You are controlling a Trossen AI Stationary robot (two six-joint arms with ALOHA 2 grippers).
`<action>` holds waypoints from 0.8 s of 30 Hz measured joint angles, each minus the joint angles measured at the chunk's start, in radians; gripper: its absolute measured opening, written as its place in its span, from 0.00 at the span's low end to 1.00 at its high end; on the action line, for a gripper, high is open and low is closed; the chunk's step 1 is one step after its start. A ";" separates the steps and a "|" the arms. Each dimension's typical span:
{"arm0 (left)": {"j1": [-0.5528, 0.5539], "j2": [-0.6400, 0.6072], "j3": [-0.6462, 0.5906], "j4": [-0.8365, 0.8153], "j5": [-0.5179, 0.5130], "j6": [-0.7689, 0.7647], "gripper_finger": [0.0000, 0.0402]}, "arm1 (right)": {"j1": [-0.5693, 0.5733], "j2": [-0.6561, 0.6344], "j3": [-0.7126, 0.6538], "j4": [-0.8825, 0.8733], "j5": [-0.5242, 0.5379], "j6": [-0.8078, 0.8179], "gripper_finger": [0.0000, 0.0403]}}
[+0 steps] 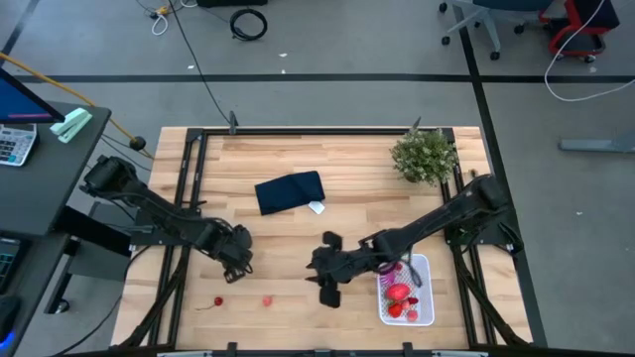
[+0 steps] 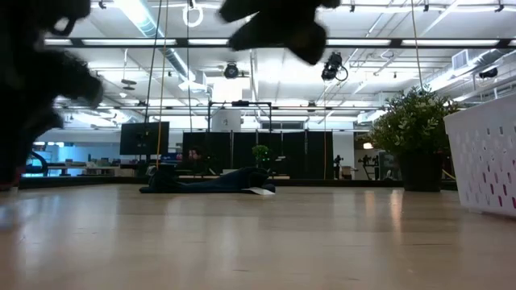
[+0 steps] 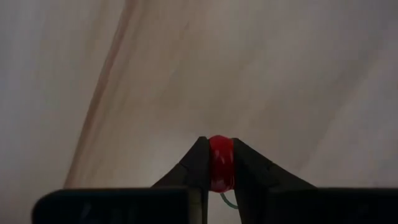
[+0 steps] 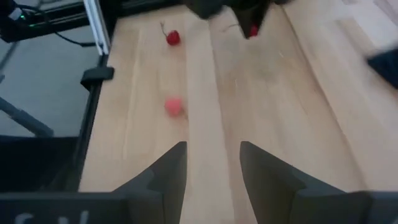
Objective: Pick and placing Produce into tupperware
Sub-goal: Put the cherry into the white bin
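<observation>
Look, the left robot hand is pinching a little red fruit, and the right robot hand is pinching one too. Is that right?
Only half right. The left gripper is shut on a small round red toy fruit, as the left wrist view shows. But the right gripper is open and empty, seen in the right wrist view, above the wooden table beside the white rectangular mesh-bottomed container.

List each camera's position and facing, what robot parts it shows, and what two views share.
High: overhead, straight down; both arms, left gripper, right gripper, tupperware.
Low: table height, level across; dark arm parts overhead.
Left wrist: down at the wood; own fingers shut on a red cherry.
Right wrist: across the table; own open fingers.
Shared: high and right wrist both show the pink piece.
</observation>
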 joint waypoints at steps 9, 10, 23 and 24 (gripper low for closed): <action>0.073 -0.001 0.151 0.533 -0.149 0.386 0.14 | 0.069 -0.265 0.000 -0.528 -0.121 0.440 0.39; 0.087 -0.001 0.161 0.598 -0.150 0.443 0.13 | 0.092 -0.289 0.000 -0.587 -0.124 0.500 0.39; 0.218 0.231 0.428 1.040 -0.137 0.813 0.14 | 0.508 -0.347 0.000 -0.897 0.047 1.187 0.39; 0.222 0.278 0.472 1.039 -0.117 0.825 0.14 | 0.532 -0.342 0.000 -0.898 0.066 1.204 0.39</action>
